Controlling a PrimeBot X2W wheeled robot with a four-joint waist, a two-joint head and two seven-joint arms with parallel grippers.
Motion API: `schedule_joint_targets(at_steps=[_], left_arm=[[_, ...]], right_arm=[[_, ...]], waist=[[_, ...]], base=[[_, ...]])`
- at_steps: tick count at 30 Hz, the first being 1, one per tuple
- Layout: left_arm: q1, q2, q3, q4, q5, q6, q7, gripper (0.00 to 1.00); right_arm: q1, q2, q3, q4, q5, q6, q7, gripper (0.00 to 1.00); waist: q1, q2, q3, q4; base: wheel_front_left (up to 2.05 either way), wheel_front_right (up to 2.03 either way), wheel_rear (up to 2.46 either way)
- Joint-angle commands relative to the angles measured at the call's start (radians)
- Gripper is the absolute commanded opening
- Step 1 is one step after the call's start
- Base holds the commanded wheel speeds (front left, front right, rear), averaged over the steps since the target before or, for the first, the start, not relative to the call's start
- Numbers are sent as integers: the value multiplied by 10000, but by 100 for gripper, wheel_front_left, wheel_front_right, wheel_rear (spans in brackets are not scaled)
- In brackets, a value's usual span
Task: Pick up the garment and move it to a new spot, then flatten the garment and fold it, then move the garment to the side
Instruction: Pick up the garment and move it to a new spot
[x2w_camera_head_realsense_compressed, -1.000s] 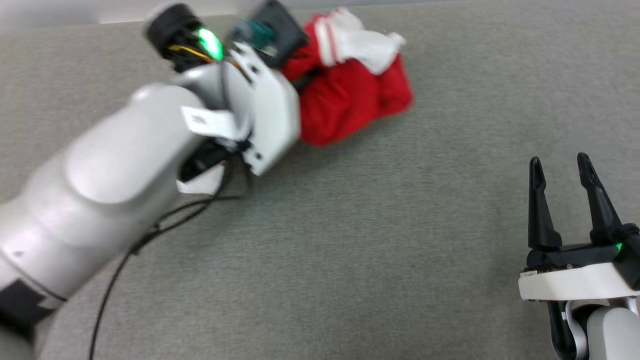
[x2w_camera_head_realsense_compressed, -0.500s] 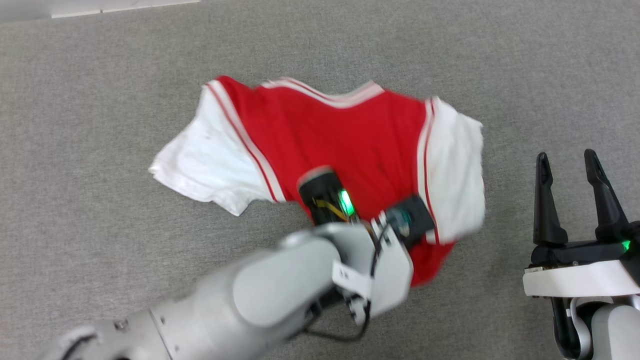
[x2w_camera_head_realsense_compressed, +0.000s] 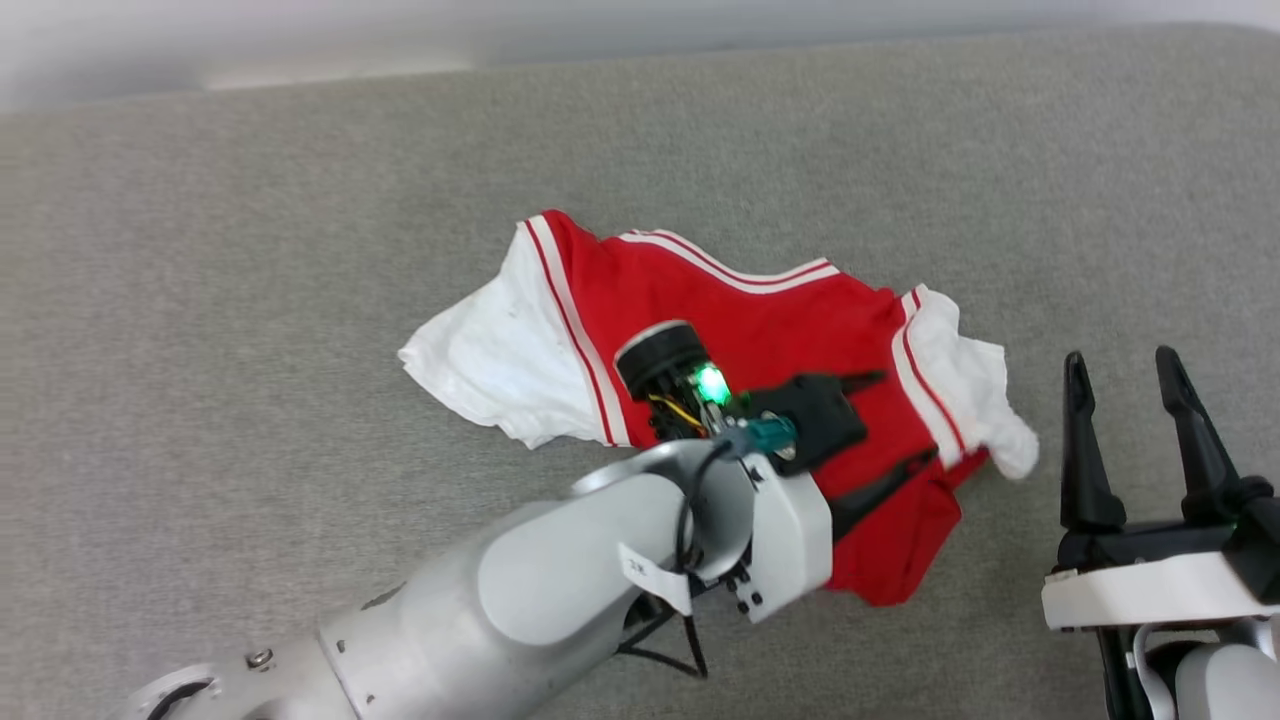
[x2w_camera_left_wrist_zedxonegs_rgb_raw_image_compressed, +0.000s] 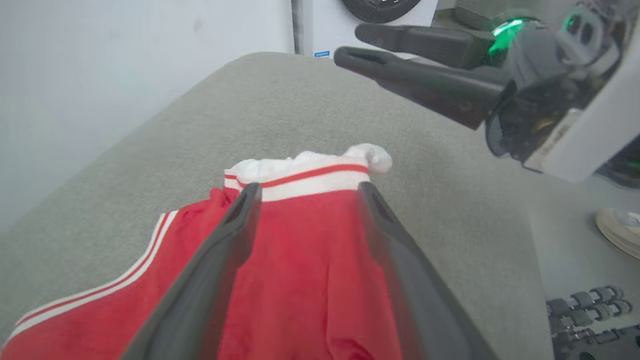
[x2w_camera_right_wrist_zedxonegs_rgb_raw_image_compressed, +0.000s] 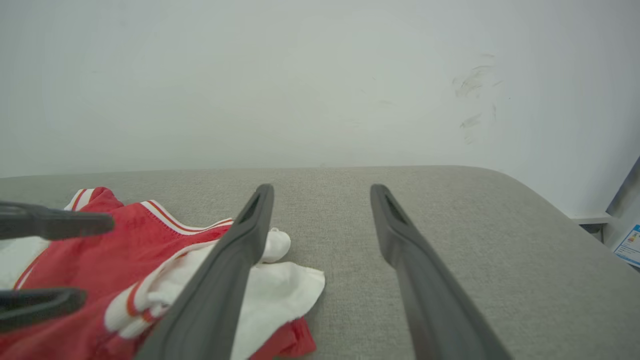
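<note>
The garment lies spread on the grey surface, a red jersey with white sleeves and striped trim; its right sleeve and lower right part are rumpled. No numerals show. My left gripper hovers open over the garment's right side, fingers pointing toward the right sleeve. In the left wrist view the left gripper has red fabric beneath and nothing between its fingers. My right gripper stands open just right of the sleeve, apart from it. The right wrist view shows the right gripper beside the white sleeve.
The grey padded surface extends widely to the left and front of the garment. A white wall rises behind its far edge. Off its rounded right end, a pale round object sits on the floor.
A second ago the garment was a bunch at my left gripper at the far side. It now lies spread out nearer me, and the left fingers stand open over it. The camera has shifted.
</note>
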Motion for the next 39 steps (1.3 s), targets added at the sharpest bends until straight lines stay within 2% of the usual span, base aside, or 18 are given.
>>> schedule_joint_targets(at_steps=[1,6,11,15,18,23,26,30,39], left_arm=[[64,64,139,35,23,129,-266,100],[498,363,852,-44,-30,916,-1462,100],[1097,951,1923,-299,403,2292,-2068,100],[1973,1312,3311,-1167,957,3259,-2135,100],[2859,1603,4341,-1811,1572,3787,-2129,100],[4522,1637,6139,-2689,2420,4459,-2123,100],[5484,1534,7090,-3016,2890,4597,-2124,100],[6332,1342,7798,-3125,3275,4487,-2124,100],[8070,588,9350,-3258,4256,3766,-2125,100]], right_arm=[[120,20,-22,41,-55,-3,-17,100],[430,20,-105,104,-160,-3,-17,100],[641,20,-125,136,-181,-3,-17,100],[837,19,-166,127,-172,-3,-17,100],[939,22,-181,141,-193,-3,-17,100],[1011,19,-213,175,-182,-3,-17,100],[1096,19,-227,177,-172,-5,-17,100],[1185,19,-242,175,-124,-3,-17,100],[1411,19,-254,261,246,-3,-17,100]], waist=[[0,-1,-319,208],[0,-1,-820,475],[0,-1,-1178,705],[0,-1,-1395,898],[0,-1,-1498,1027],[0,-1,-1668,1163],[0,-1,-1750,1221],[0,-1,-1833,1263],[0,-1,-2081,1218]], base=[[0,0,0],[0,0,0],[0,0,0],[0,0,0],[0,0,0],[0,0,0],[0,0,0],[0,0,0],[0,0,0]])
